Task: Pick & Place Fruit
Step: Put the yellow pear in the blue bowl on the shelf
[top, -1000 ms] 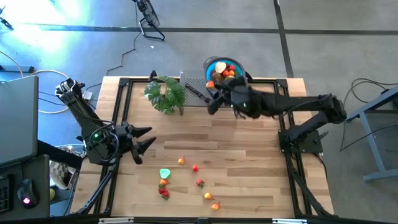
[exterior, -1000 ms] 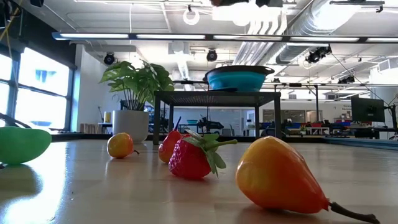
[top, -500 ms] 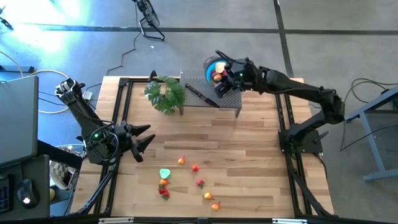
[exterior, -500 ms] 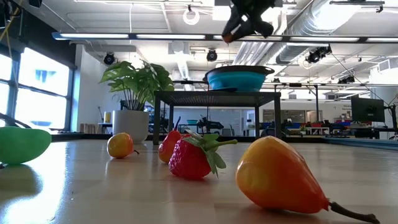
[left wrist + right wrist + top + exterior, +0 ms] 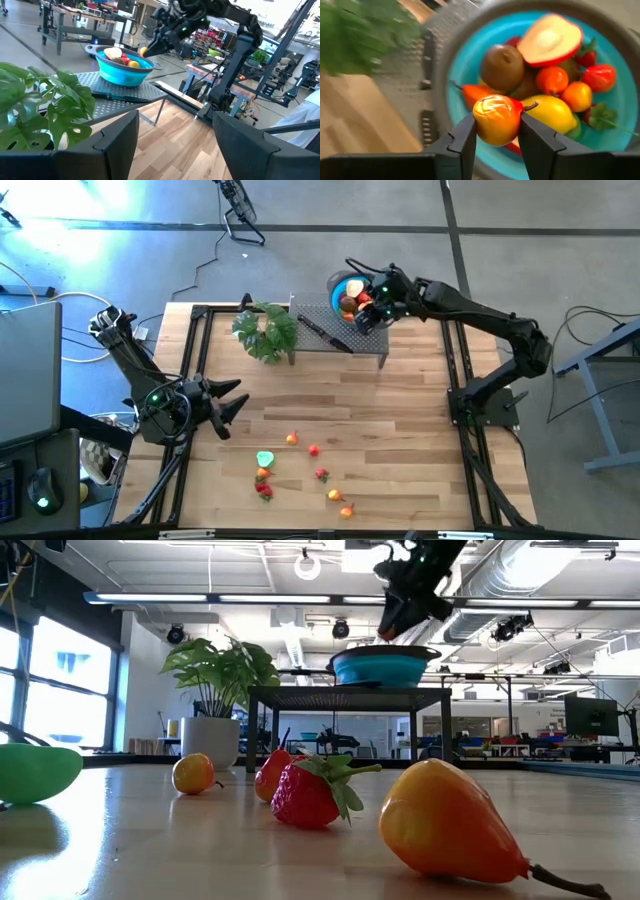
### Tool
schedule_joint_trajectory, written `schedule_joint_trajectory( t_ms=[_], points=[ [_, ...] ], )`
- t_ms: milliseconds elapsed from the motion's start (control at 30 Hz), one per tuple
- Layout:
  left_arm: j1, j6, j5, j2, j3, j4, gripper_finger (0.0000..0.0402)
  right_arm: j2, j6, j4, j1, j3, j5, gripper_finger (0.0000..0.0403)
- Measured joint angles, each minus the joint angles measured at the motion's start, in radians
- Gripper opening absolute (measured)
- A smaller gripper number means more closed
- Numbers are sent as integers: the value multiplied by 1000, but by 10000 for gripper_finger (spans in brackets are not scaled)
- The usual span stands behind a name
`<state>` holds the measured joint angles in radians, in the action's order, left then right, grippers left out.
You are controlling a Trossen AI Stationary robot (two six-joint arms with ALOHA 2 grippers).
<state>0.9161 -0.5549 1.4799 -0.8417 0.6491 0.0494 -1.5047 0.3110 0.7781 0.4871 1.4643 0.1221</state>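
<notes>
- Orange-yellow toy fruit [image 5: 497,119], with a short dark stem, sits pinched between the two dark fingers of the right hand [image 5: 496,142], directly above the blue bowl [image 5: 462,127].
- Blue and already well filled, the bowl [image 5: 340,284] holds a brown kiwi [image 5: 502,67], a cut red-rimmed half [image 5: 549,39], a lemon [image 5: 549,114], small orange pieces and strawberries; it stands on a dark mesh stand [image 5: 320,330] at the far edge of the wooden surface [image 5: 400,440].
- Right hand [image 5: 366,310] reaches from the right side of the surface and hangs over the bowl's rim; in the low view it hovers just above the bowl [image 5: 385,668].
- Left hand [image 5: 232,401] waits high over the surface's left side, fingers spread apart and carrying nothing.
- More fruit lies loose near the front edge: a strawberry [image 5: 308,794], a large orange pear-shaped piece [image 5: 448,824], a small yellow-orange one [image 5: 194,773], and a green piece [image 5: 264,459].
- Leafy potted plant [image 5: 266,330] stands beside the stand, where a black-handled knife [image 5: 318,331] lies.
</notes>
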Motion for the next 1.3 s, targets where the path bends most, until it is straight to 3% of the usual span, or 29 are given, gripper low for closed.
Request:
schedule_joint_trajectory(
  t_ms=[433, 733, 867, 1300],
  points=[
    [0, 0, 0, 0, 0, 0, 248, -73, -38, -11, 20, 0, 9, 124],
    [0, 0, 0, 0, 0, 0, 248, -73, -55, -19, 18, -1, 32, 200],
    [0, 0, -1, 0, 0, 1, 248, -64, -62, -27, 15, -1, 27, 215],
    [0, -1, -2, 0, 0, 0, 248, 107, -36, -118, -30, -1, -101, 149]
  ],
)
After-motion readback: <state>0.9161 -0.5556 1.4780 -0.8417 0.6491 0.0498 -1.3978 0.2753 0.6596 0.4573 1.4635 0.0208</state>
